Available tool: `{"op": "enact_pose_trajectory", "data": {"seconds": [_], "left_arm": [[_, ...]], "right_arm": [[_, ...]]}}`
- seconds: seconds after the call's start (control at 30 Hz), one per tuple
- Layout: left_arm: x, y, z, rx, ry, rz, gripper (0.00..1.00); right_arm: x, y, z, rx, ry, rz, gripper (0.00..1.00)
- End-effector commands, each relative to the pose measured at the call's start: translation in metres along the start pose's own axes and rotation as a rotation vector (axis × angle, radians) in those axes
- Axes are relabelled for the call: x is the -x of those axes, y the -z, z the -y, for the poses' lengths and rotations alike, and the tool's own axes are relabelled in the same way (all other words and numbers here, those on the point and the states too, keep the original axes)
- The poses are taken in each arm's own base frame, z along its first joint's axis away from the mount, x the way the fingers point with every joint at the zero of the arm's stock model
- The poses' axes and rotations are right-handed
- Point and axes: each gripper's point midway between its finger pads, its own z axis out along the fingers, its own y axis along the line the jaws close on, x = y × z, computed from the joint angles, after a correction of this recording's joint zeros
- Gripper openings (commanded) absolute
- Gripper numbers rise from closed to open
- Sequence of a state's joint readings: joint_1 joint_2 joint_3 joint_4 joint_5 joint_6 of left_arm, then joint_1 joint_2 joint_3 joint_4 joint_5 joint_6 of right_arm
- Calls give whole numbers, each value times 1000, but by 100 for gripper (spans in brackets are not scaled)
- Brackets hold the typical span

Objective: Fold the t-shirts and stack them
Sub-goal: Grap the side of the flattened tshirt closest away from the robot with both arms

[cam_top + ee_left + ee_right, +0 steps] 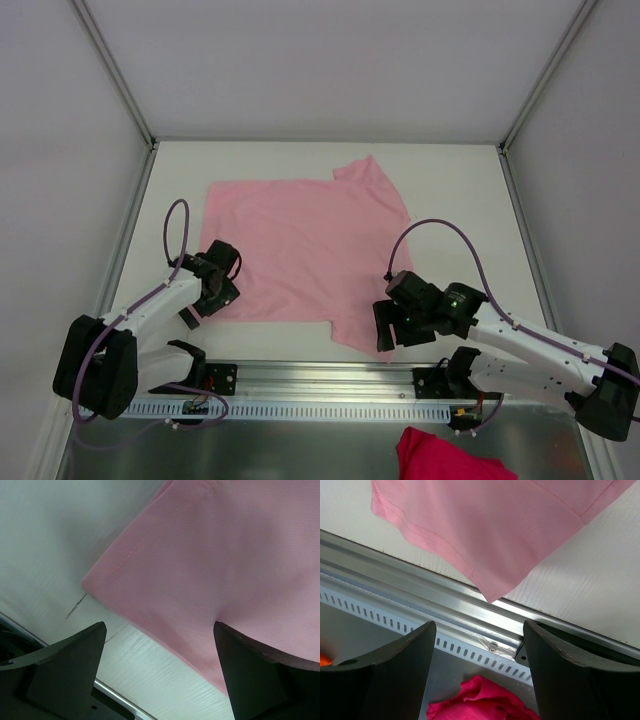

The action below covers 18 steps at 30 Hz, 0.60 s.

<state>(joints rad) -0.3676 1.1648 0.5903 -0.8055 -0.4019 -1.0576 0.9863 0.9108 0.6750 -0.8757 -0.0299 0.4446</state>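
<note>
Under the left claw (160, 630), jaws spread wide, lies a corner of the t-shirt (290, 250), flat on the worktop (455, 190). The right claw (476, 630) is loose too, over a sleeve tip, gripping nothing.

magenta cloth (450, 458) cut by bottom edge, t-shirt (300, 240) corner perhaps beneath left gripper (203, 300)
</note>
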Motion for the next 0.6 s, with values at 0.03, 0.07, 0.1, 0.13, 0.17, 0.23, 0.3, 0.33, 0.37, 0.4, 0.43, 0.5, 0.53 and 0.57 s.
{"op": "enact_pose_trajectory", "data": {"seconds": [0.03,0.07,0.1,0.13,0.17,0.23,0.3,0.33,0.37,0.4,0.43,0.5,0.53,0.57], "left_arm": [[-2,3,0,0,24,-6,92],[-4,4,3,-11,26,-19,92],[-5,4,4,-18,34,-26,92],[-5,4,7,-25,37,-31,93],[-7,4,6,-19,45,-39,93],[-7,6,0,15,46,-45,93],[-5,7,-6,54,40,-35,95],[-4,9,-11,85,29,-37,95],[0,9,-16,113,27,-20,96],[2,10,-18,131,24,-14,97],[6,13,-17,131,28,-2,97],[14,16,-12,115,37,23,97],[15,16,-9,104,30,23,97],[18,15,-1,75,36,28,96]], "right_arm": [[8,4,-3,2,-5,36,75],[8,1,-3,4,-5,37,75],[7,0,-2,1,-6,33,75],[8,-2,-3,6,-8,37,75],[6,-3,-4,8,-6,30,75],[7,-3,-5,13,-6,33,75],[9,-4,-5,14,-6,44,75],[12,-3,-7,26,-6,62,75],[13,-4,-7,32,-5,67,75],[13,-4,-9,40,-7,70,75],[15,-4,-13,58,-4,74,75],[14,-7,-16,80,-5,75,75],[12,-8,-17,89,-2,65,75],[11,-10,-17,94,-1,63,75]]}}
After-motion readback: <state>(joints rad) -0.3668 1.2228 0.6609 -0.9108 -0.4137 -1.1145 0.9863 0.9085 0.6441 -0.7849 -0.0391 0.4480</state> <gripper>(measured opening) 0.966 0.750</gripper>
